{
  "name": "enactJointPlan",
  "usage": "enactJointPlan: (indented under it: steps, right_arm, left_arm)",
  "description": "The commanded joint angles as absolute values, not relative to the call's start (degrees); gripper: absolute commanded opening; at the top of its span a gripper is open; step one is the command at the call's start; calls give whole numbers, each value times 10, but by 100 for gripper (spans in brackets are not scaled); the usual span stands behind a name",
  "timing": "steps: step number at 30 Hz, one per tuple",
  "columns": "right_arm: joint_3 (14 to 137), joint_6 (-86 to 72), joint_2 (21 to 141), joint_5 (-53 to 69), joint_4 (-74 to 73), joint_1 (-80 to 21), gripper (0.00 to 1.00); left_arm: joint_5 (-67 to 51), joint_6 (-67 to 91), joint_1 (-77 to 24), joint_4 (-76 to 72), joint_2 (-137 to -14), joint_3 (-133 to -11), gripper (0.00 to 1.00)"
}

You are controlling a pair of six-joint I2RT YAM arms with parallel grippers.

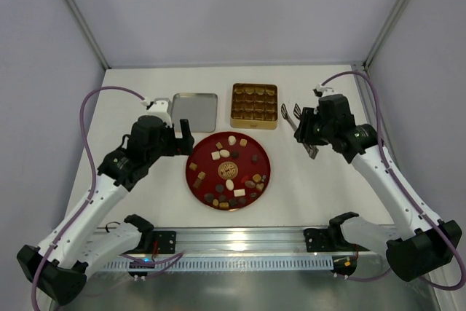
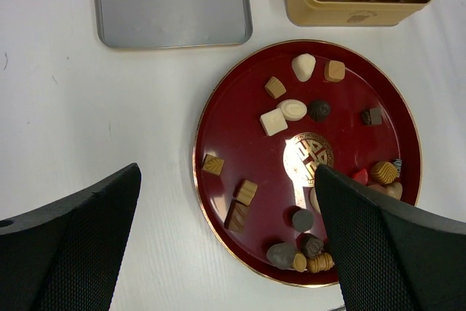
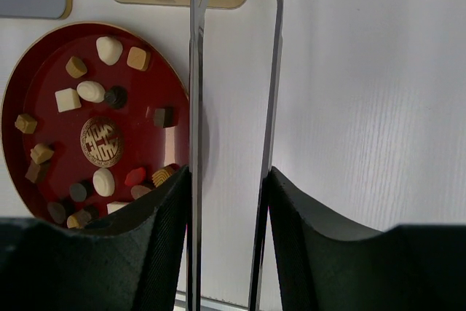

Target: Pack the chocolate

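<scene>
On the white table (image 2: 109, 121) the chocolate (image 2: 274, 121) lies loose on the red plate (image 2: 233, 129) and the gold tin (image 2: 349, 11) shows only empty-looking cells, so I judge packing barely begun, my left jaws spread wide and empty, my right jaws clamped on metal tongs (image 3: 195, 71).

chocolate (image 2: 274, 121) on plate (image 2: 240, 136), tin (image 2: 349, 14) behind plate

Bare tabletop (image 1: 313, 191) lies open right of the plate (image 1: 204, 147) and at the far-left corner. The lid (image 1: 195, 111) and tin (image 1: 254, 124) block the far middle; I see my left gripper (image 1: 183, 138) crowding the plate's left rim, tongs (image 1: 290, 116) just right of the tin
</scene>
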State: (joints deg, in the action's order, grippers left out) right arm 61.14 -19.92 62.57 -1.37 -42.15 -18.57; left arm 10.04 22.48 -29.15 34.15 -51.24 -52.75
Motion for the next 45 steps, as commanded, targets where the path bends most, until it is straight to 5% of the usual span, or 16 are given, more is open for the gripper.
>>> enactJointPlan:
  steps: [1, 28, 45]
  right_arm:
    - [618, -208, 601, -7, -431, -208, 47]
    - [590, -316, 635, -59, -455, -438, 45]
    - [541, -345, 667, -69, -421, -475, 45]
  left_arm:
    - [114, 229, -292, 330, -515, -541, 100]
    - [105, 231, -292, 331, -522, -541, 100]
    - [99, 233, -293, 329, -518, -540, 100]
